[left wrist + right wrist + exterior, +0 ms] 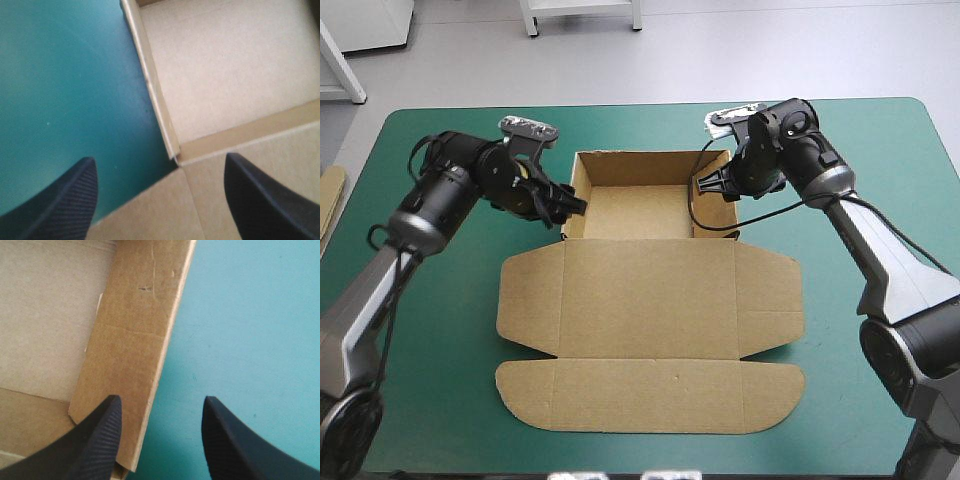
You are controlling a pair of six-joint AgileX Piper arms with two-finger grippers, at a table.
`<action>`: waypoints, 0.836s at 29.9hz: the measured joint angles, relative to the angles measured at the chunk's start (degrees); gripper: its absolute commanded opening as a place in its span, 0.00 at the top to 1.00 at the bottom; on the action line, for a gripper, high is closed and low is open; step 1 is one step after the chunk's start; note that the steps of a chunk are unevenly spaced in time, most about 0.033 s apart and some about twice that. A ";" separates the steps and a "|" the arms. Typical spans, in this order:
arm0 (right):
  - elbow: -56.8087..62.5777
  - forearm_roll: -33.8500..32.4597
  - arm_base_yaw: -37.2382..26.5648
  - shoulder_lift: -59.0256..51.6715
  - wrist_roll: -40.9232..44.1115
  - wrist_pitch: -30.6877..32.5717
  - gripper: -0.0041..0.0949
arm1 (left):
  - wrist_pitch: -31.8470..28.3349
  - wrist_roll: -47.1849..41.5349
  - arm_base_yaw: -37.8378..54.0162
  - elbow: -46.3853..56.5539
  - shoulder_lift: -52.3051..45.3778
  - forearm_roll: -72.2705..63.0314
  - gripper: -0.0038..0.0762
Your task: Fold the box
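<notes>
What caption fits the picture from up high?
Left hand and right hand at either side of the box, walls raised, lid flat.

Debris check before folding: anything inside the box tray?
Only bare brown floor shows inside the box. The left hand and right hand cover small patches by the side walls.

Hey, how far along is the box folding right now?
Done: the box has a tray with raised walls at its far end. In hand: the left pincer and right pincer, both open, sit at the tray's left and right walls, gripping nothing. Remaining: the lid and its side flaps lie flat on the teal-green cover, not yet folded.
</notes>
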 measured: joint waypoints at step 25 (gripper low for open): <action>0.00 1.47 0.36 -2.10 -1.04 -2.99 0.48 | 9.06 -0.04 0.00 26.78 -48.80 0.00 0.34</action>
